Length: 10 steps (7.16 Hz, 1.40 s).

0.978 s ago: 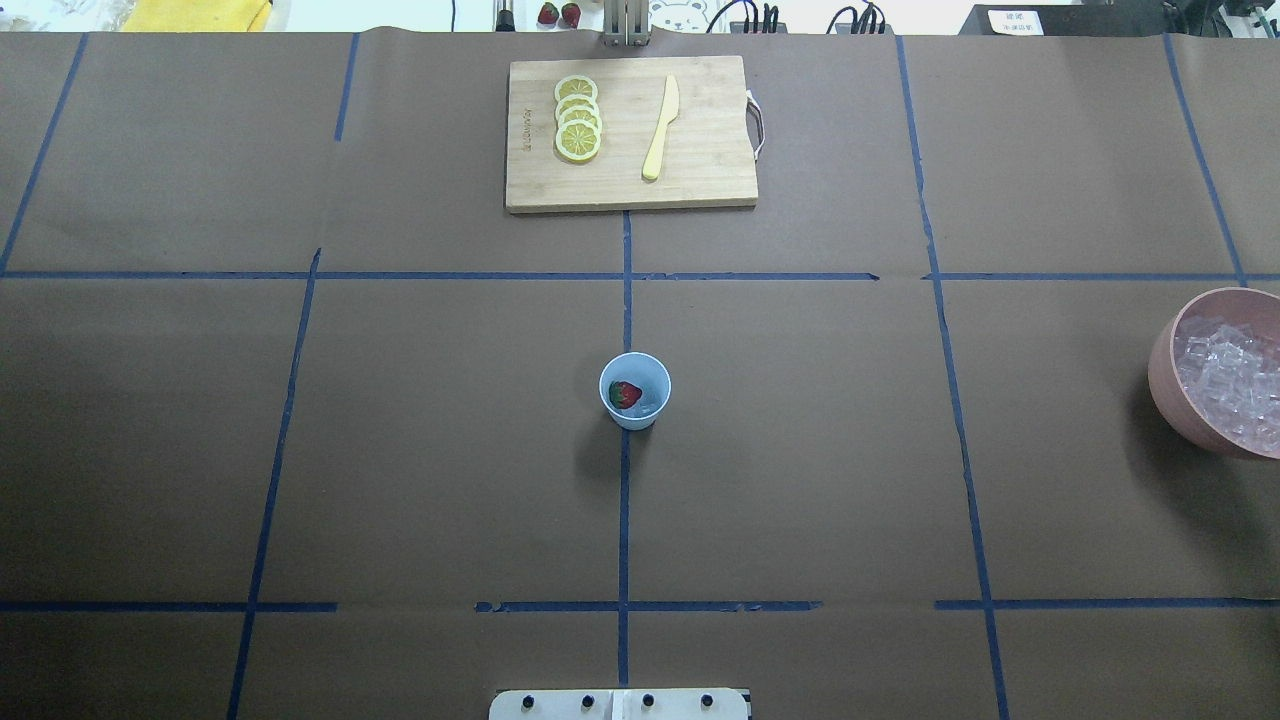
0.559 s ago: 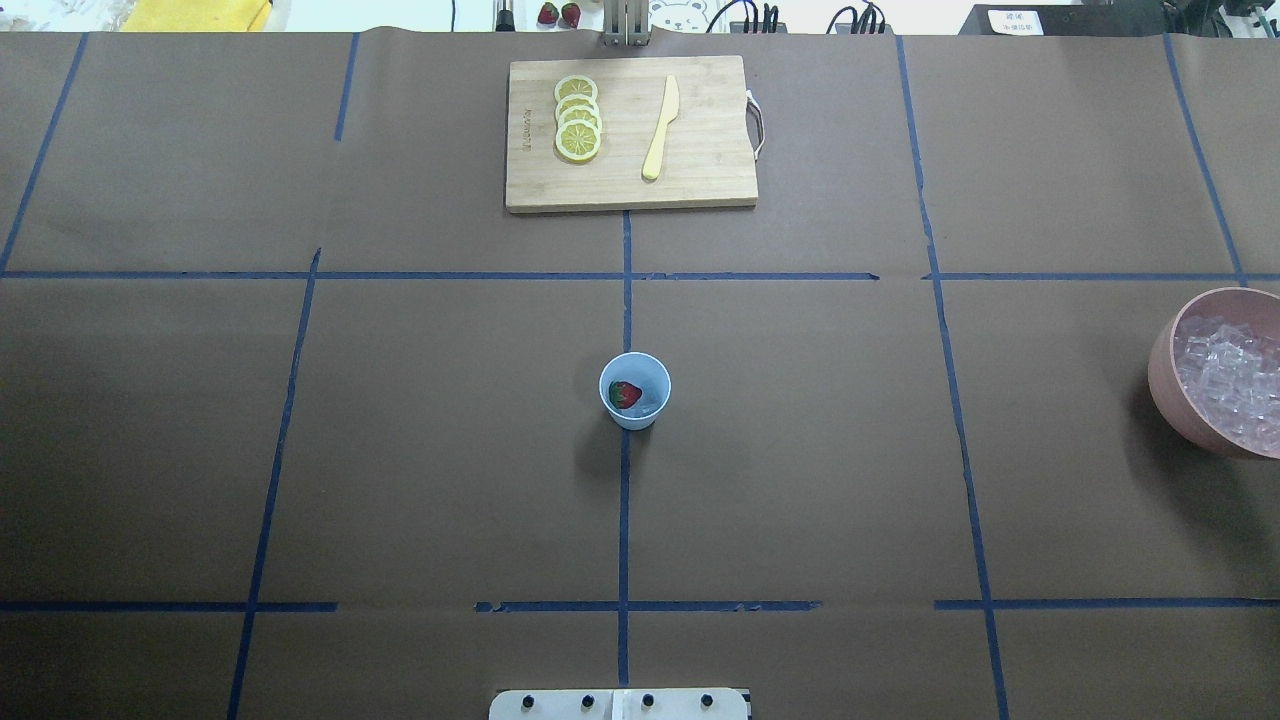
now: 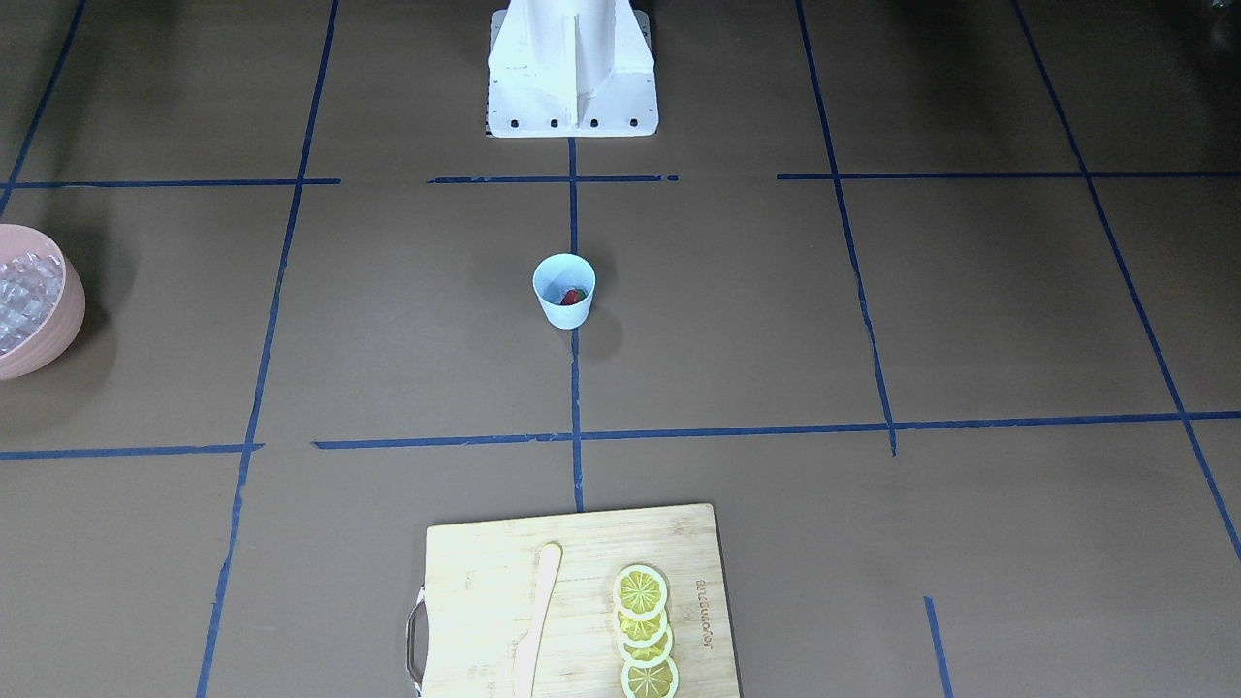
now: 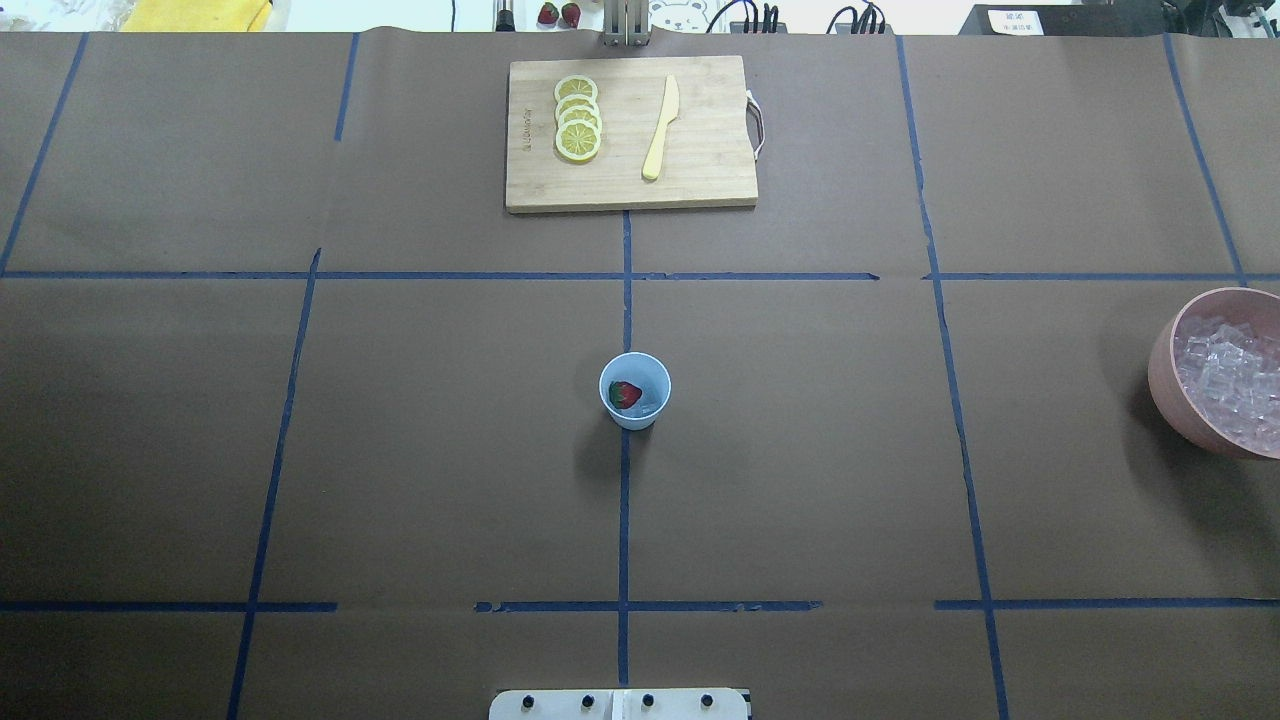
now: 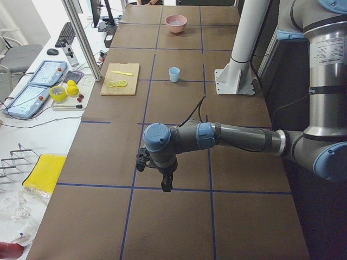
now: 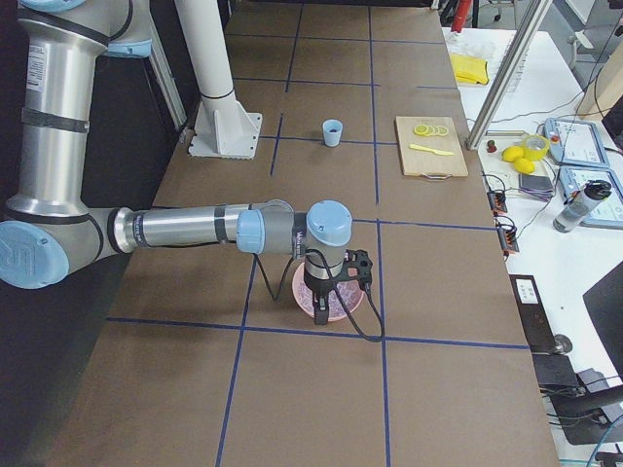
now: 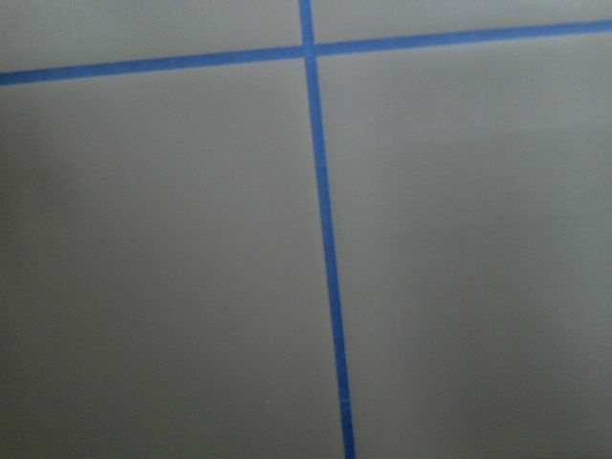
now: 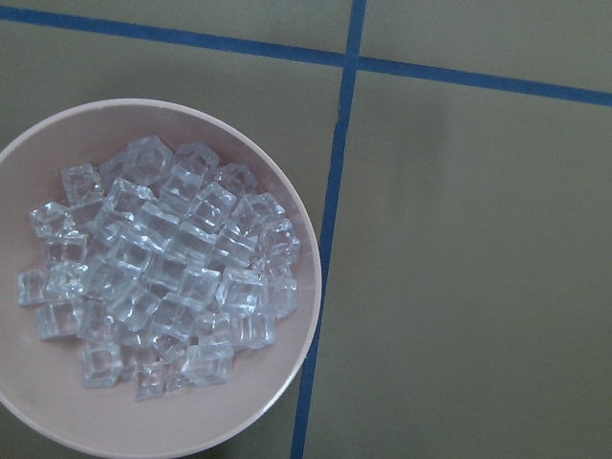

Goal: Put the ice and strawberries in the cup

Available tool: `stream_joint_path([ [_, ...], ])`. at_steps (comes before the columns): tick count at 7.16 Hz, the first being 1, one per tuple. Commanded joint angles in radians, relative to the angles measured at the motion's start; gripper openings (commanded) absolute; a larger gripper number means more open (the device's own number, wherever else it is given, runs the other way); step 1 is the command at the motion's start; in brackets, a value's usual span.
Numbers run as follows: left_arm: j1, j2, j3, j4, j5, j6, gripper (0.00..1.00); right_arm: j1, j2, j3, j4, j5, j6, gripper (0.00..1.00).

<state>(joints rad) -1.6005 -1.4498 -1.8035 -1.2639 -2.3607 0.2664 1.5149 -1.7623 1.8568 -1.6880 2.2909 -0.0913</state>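
The light blue cup point(image 4: 652, 372) stands upright at the table's middle, also in the front view point(image 3: 563, 308). One red strawberry point(image 4: 624, 394) lies inside it, with a pale glassy piece beside it. The ice heap point(image 4: 1225, 385) fills the pink bowl point(image 4: 1162, 385) at the right edge. In the right wrist view the ice point(image 8: 163, 287) lies directly below in the bowl point(image 8: 287, 382). My right gripper point(image 6: 321, 311) hangs over that bowl; I cannot tell whether it is open. My left gripper point(image 5: 165, 187) hangs over bare table far from the cup; its state is unclear.
A wooden cutting board point(image 4: 700, 170) at the far middle carries several lemon slices point(image 4: 578, 118) and a yellow knife point(image 4: 661, 128). The white robot base point(image 3: 572, 68) stands at the near edge. Two strawberries point(image 4: 558, 13) lie beyond the far edge. Blue tape lines point(image 7: 325, 239) cross the brown cover.
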Motion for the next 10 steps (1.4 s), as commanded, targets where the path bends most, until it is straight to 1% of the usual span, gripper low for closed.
stream_joint_path([
  [1,0.002,0.009,0.0,-0.002,0.0,0.001,1.0,0.002,-0.016,0.024,-0.001,0.022,-0.01,1.0],
  [3,0.002,-0.001,0.013,-0.005,0.007,0.005,1.0,0.002,-0.022,0.028,-0.001,0.029,-0.011,1.0],
  [4,0.002,0.006,-0.011,-0.008,0.003,0.002,1.0,0.002,-0.022,0.013,0.001,0.024,-0.011,1.0],
  [5,0.002,0.005,0.006,-0.014,0.001,-0.002,1.0,0.001,-0.022,0.015,0.001,0.022,-0.013,1.0],
  [6,0.002,0.006,0.007,-0.047,0.003,-0.006,1.0,0.002,-0.017,0.018,0.002,0.018,-0.013,1.0],
  [7,0.002,0.011,0.006,-0.064,0.003,-0.007,1.0,0.002,-0.008,0.004,0.002,0.0,-0.013,1.0],
  [10,0.004,0.002,0.024,-0.068,0.005,-0.052,1.0,0.011,-0.011,-0.007,-0.001,0.005,-0.05,1.0],
])
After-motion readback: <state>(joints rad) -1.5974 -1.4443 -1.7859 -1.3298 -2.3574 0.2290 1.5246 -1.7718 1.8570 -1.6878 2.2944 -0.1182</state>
